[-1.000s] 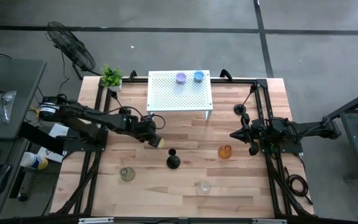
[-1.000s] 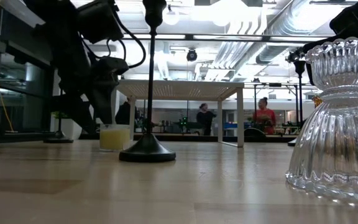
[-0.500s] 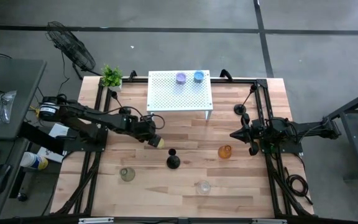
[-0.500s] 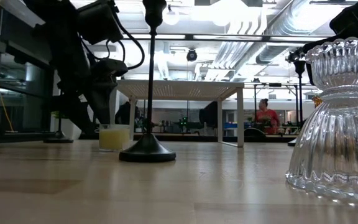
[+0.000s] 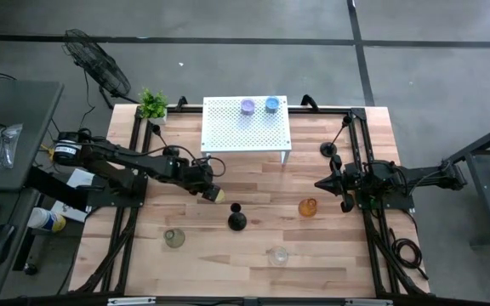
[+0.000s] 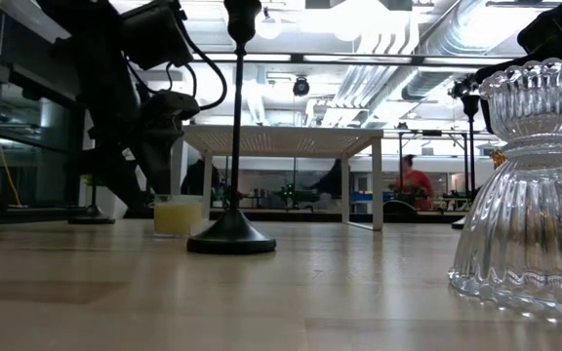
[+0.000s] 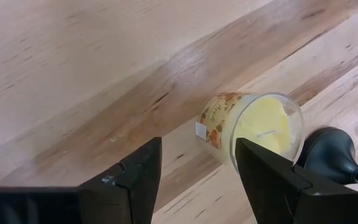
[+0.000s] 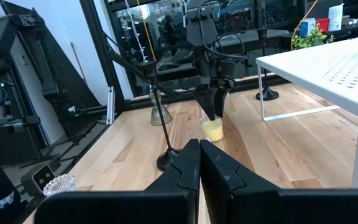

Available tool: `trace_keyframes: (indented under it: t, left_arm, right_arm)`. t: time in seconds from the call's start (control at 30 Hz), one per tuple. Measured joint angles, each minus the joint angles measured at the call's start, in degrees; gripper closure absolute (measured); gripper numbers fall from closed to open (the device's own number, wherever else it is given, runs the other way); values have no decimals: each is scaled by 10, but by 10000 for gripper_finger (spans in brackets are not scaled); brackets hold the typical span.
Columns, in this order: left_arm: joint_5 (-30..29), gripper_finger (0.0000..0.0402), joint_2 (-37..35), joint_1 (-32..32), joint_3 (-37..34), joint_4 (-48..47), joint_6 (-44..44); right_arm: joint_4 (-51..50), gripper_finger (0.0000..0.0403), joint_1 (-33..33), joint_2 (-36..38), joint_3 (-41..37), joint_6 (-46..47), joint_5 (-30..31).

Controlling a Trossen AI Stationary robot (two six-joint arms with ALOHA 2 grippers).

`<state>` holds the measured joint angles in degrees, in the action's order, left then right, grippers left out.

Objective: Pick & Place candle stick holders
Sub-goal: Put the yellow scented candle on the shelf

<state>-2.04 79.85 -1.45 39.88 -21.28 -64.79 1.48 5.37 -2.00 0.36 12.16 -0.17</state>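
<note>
Just above the yellow cup [image 5: 216,195] near the middle of the worktop [image 5: 253,255], your left gripper [image 5: 210,190] hangs with its fingers spread but not around the cup, which stands on the wood. Close by you have a black candlestick [image 5: 237,221], then a pale green cup [image 5: 173,239], a clear cup [image 5: 278,255] and an amber cup [image 5: 308,207], while purple [image 5: 247,106] and blue [image 5: 271,104] cups sit on the white shelf [image 5: 228,127]. Your right gripper [image 5: 321,184] waits at the right side, fingers closed on nothing.
</note>
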Motion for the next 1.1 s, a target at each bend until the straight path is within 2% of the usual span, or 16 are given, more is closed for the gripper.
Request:
trace_keyframes:
  t: [0.4,1.1]
  left_arm:
    - [14,293,0,0,0,4,0]
    - [30,372,0,0,0,7,0]
  right_arm:
    - [0,400,0,0,0,0,0]
    - [0,401,0,0,0,0,0]
